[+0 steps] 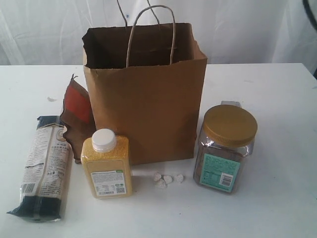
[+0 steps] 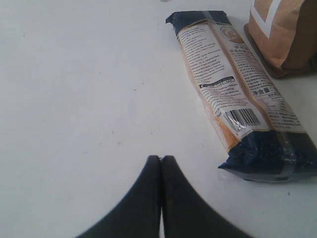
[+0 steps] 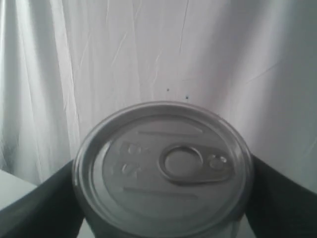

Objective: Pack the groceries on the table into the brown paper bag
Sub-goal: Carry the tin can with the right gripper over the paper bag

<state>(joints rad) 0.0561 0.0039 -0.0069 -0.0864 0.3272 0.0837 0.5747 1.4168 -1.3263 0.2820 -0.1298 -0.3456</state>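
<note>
The brown paper bag (image 1: pixel 143 109) stands upright and open in the middle of the table (image 1: pixel 277 94). In front of it stand a yellow-grain bottle (image 1: pixel 106 166) and a gold-lidded jar (image 1: pixel 225 148), with tiny white lumps (image 1: pixel 167 179) between them. A long noodle packet (image 1: pixel 44 168) (image 2: pixel 237 99) lies at the left, beside a brown-red pouch (image 1: pixel 77 114) (image 2: pixel 282 34) that leans on the bag. My left gripper (image 2: pixel 161 158) is shut and empty over bare table, close to the packet's end. My right gripper (image 3: pixel 163 198) is shut on the pull-tab can (image 3: pixel 163 168), held up in front of the curtain.
A white curtain (image 1: pixel 237 29) hangs behind the table. A dark part (image 1: pixel 312 15) shows at the upper right edge of the exterior view. Neither gripper shows in that view. A small grey edge (image 1: pixel 231 103) peeks out behind the jar.
</note>
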